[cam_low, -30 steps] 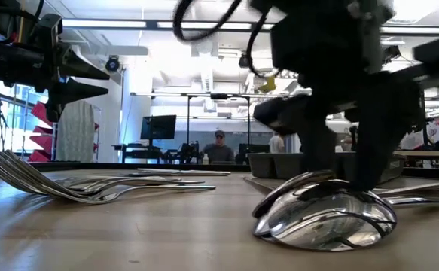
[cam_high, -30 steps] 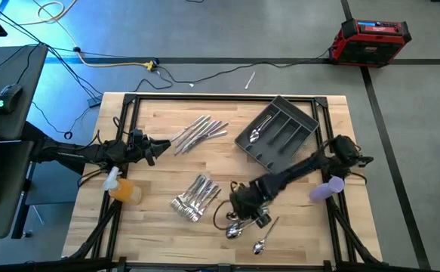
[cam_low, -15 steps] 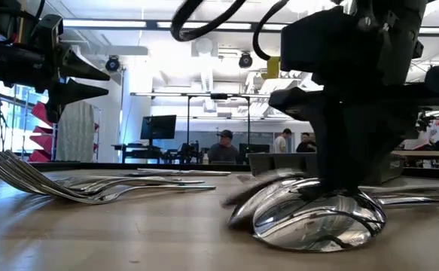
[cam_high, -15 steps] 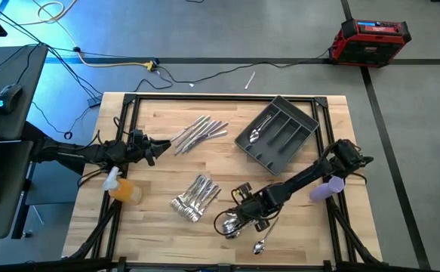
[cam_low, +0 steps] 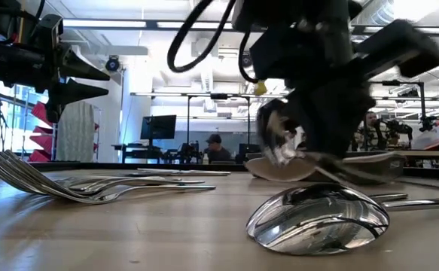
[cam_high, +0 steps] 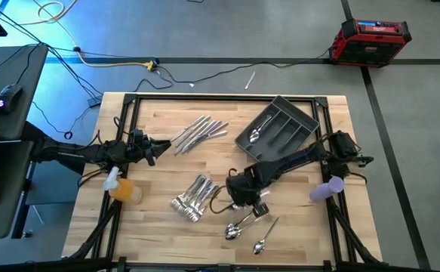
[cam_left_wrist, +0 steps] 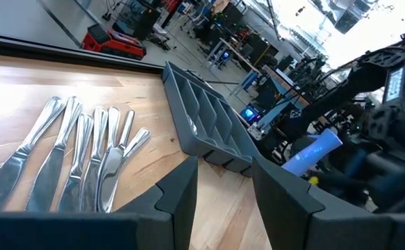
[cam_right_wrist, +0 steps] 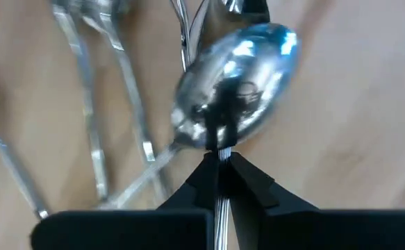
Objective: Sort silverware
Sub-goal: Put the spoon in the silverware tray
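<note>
Left gripper: hovering over the left side of the tabletop, reaching in from the left edge; its jaws are standing apart with nothing between them, as the left wrist view is showing.

Knives: lying fanned side by side on the tabletop toward the far edge, just ahead of the left gripper and left of the tray.

Forks: lying bunched together toward the near edge, left of the middle, well apart from the knives.

Right gripper: hanging over the middle of the tabletop, its arm stretching in from the right edge; its jaws are pinched tight on the handle of one spoon.

Held spoon: sticking out beyond the closed jaws with its bowl forward, raised above the other spoons in the low view.

Loose spoons: resting on the tabletop near the near edge, just right of the forks and just below the right gripper; one more is lying a little farther right and nearer the edge.

Tray: sitting askew near the far right corner, dark grey with long compartments; one spoon is lying in a compartment at its left end.
</note>
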